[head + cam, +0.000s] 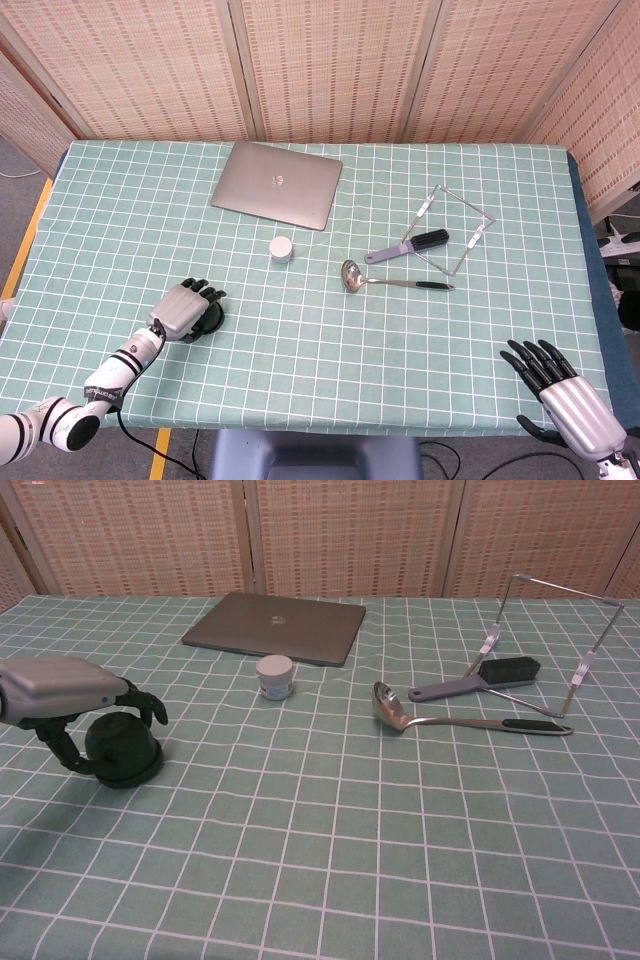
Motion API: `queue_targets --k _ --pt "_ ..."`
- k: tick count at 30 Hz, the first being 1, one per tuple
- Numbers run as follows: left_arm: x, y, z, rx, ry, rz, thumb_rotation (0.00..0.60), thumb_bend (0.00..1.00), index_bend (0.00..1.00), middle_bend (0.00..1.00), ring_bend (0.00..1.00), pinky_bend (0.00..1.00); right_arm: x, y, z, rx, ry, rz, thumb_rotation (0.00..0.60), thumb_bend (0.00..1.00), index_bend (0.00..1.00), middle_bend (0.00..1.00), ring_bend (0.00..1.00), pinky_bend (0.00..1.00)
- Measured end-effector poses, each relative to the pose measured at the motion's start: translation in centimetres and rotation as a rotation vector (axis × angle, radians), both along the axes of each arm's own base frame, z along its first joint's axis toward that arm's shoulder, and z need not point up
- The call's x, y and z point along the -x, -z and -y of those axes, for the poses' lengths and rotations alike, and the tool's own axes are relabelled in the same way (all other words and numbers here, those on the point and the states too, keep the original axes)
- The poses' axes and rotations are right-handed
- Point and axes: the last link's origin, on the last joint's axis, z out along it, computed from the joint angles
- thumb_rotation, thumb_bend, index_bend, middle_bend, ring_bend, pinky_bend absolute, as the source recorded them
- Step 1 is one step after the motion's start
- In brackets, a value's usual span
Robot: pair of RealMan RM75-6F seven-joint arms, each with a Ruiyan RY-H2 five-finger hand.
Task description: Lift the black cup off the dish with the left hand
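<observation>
Both views are bright and evenly lit from overhead, with no glare. A soft, faint shadow falls on the counter [340, 810] just under the left robot hand [60, 688]. Focus is sharp throughout; the chest view bends slightly toward its edges.

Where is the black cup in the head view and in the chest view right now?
Head view: black cup sits lower left, mostly hidden under the left robot hand.
Chest view: black cup sits at the left edge, upside down, beneath the left robot hand.
Shared landmark: the small white jar, up and right of the cup.
</observation>
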Motion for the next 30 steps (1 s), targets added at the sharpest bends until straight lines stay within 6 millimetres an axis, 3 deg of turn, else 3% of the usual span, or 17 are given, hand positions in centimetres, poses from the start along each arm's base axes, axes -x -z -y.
queue_targets --k 6,15,21,28,30 --pt "-0.2 -0.1 -0.1 -0.018 0.014 0.025 0.6 0.33 0.52 0.55 0.39 0.36 0.0 0.0 0.0 -0.002 0.001 -0.004 0.6 0.17 0.0 0.0 0.0 0.0" --pt "-0.6 -1.4 -0.4 -0.047 -0.014 0.12 0.6 0.33 0.58 0.59 0.42 0.41 0.1 0.0 0.0 0.002 -0.002 -0.017 0.6 0.18 0.0 0.0 0.0 0.0" --pt "-0.2 -3.3 -1.6 -0.104 -0.077 0.175 0.6 0.33 0.57 0.59 0.41 0.4 0.1 0.0 0.0 0.005 0.001 -0.027 0.6 0.18 0.0 0.0 0.0 0.0" --pt "3.7 -3.0 -3.6 -0.17 -0.164 0.073 0.6 0.33 0.45 0.53 0.37 0.36 0.0 -0.2 -0.1 0.007 0.0 -0.021 0.6 0.17 0.0 0.0 0.0 0.0" --pt "4.8 -2.7 -3.9 -0.179 -0.195 0.056 0.6 0.33 0.37 0.47 0.34 0.34 0.0 -0.2 -0.1 0.011 0.004 -0.02 0.6 0.17 0.0 0.0 0.0 0.0"
